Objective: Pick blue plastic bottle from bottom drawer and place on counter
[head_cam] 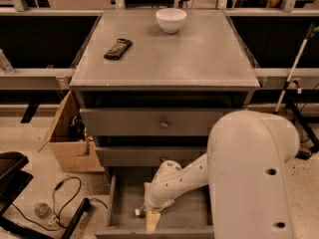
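Gripper [152, 222] was down inside the bottom drawer [124, 203], close to the drawer's front lip, below the left half of the counter's [199, 59] front edge. The arm [184, 178] came in from the right, with a big white housing filling the lower right of the view.

Bottle [138, 211]: in the bottom drawer, and only a small pale end showed, poking out just left of the gripper tip. The rest sat hidden under the wrist. Couldn't tell whether it touched the gripper or lay just beside it. Grip state: it was spread wide, but couldn't tell whether it was clamped on anything.

The bottom drawer was pulled out and its grey floor was bare on the left side. The 2 upper drawers [164, 123] were pushed in.

Counter top:
- 1 white bowl [171, 20] sat upright near the back edge, about mid-width.
- 1 dark wrapped snack bar lay flat near the left edge, toward the back-left corner, well apart from the bowl.

Floor, left of the cabinet: an open cardboard box [70, 143] against the cabinet side, with a black cable [62, 193] in front of it.
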Available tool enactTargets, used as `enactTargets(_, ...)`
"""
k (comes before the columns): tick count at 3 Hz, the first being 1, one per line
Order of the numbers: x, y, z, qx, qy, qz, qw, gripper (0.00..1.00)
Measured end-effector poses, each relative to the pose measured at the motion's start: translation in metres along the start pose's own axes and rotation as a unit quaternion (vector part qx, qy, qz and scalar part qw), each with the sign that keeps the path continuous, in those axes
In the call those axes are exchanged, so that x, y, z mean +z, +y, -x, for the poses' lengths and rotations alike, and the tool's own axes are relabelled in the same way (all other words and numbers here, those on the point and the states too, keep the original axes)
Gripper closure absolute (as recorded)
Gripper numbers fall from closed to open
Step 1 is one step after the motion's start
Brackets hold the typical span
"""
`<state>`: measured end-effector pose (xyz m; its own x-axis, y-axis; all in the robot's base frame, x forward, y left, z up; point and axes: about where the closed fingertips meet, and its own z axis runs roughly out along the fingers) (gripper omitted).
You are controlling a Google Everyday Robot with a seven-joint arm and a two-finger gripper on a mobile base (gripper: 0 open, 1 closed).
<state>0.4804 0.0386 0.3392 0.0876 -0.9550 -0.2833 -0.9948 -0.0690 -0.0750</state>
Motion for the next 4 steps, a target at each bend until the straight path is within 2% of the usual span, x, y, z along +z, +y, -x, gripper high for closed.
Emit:
enactTargets(1, 0.045, -0.023, -0.003, -0.036, 0.011, -0.007, 0.9993, 0.0)
enactTargets(2, 0.083, -0.043, -0.012, -0.084, 0.048, -0.003, 0.9953, 0.0)
enactTargets(3, 0.106, -0.058, -0.024, -0.122, 0.088, 0.006, 0.9886, 0.0)
enactTargets(4, 0.125, -0.065, -0.04, -0.14, 0.112, 0.012, 0.9838, 0.0)
